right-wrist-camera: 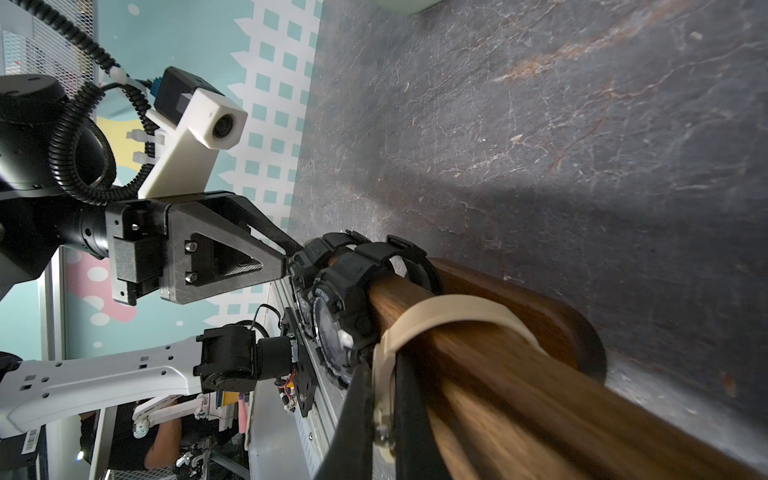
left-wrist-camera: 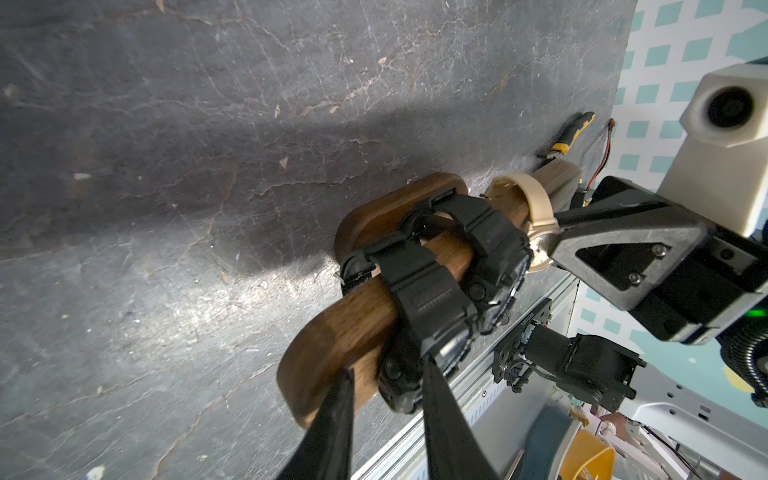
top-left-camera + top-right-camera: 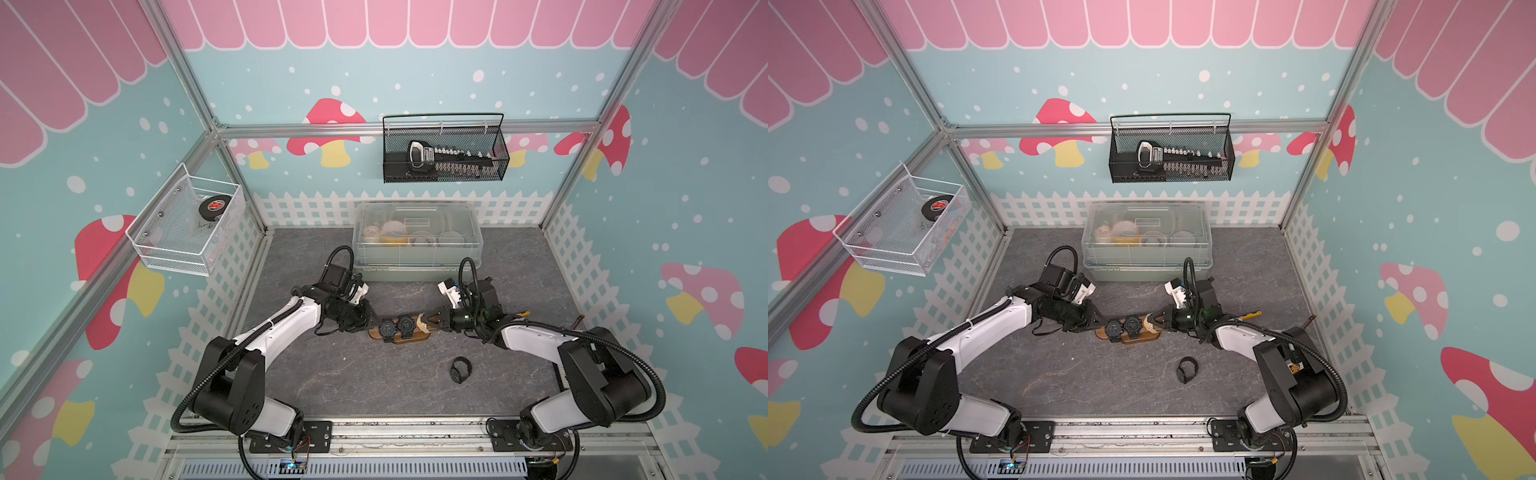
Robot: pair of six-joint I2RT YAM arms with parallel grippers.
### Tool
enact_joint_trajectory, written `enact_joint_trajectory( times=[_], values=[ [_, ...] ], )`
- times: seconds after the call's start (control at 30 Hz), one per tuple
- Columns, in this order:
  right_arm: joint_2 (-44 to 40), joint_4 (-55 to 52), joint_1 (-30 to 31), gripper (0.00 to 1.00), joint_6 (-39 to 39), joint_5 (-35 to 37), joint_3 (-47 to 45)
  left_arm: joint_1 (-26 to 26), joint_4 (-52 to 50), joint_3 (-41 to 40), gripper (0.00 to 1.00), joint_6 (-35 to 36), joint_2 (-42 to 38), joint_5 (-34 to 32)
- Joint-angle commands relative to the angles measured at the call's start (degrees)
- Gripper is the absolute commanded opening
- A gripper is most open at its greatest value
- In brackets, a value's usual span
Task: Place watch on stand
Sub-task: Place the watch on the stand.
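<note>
Beige watch (image 1: 449,309) looks light, with a floppy rubbery strap and a slick hard case, so pinch the strap beside the case. It's looped over the stand (image 2: 345,332) bar, at the right-arm end. Right gripper (image 1: 380,374) fingers are fully closed on its strap. Left gripper (image 2: 386,368) fingers are part-open, at the left end of the stand bar, beside the end black watch (image 2: 419,291). Spare watch (image 3: 460,369) lies loose on the table (image 3: 332,374).
</note>
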Motion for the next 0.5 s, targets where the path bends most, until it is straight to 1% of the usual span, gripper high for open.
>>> enact_joint_trajectory(
  times=[0.0,0.13,0.47],
  values=[
    [0.83,0.5,0.45,0.0,0.7,1.42,0.94,0.41,0.61,-0.53,0.29,0.28,0.02,0.24],
    [0.73,0.08,0.45,0.01,0.56,1.73,0.93,0.34,0.41,-0.45,0.29,0.37,-0.16,0.22],
    [-0.72,-1.92,0.45,0.2,-0.09,2.67,0.96,0.5,0.21,-0.62,0.29,0.28,-0.86,-0.11]
  ],
)
